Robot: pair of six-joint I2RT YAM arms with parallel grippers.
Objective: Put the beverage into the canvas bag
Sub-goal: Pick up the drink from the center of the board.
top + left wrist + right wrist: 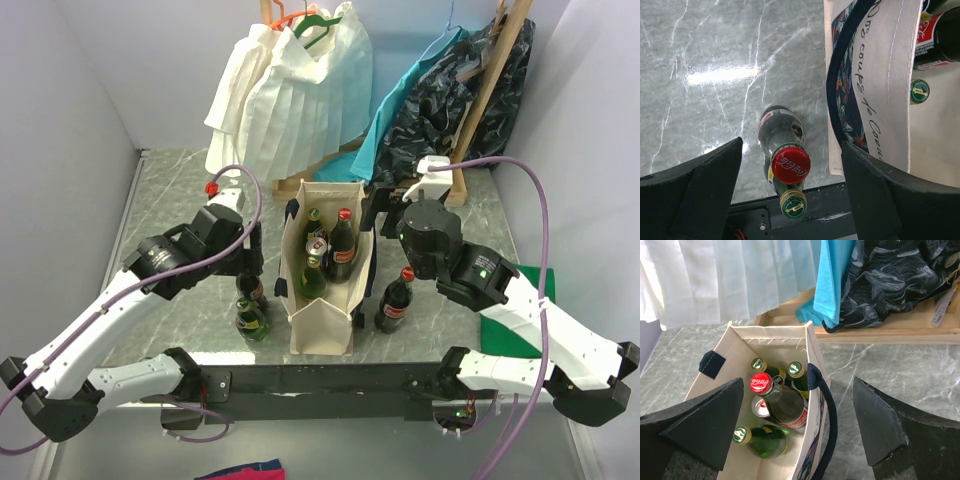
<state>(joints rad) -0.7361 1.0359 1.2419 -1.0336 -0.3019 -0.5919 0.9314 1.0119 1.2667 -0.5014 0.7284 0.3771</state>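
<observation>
Bottles at near edge of surface (170,190): green bottle (793,203) and red-capped cola bottle (790,164), just left of canvas bag (322,325), left hand (791,155) spread above them. Second cola bottle (393,305) right of bag. Bag holds more bottles (782,407); right hand (799,385) spread above its right side.

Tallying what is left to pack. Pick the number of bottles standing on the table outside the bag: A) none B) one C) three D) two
C: a cola bottle and a green bottle stand left of the bag, a second cola bottle right of it.
</observation>
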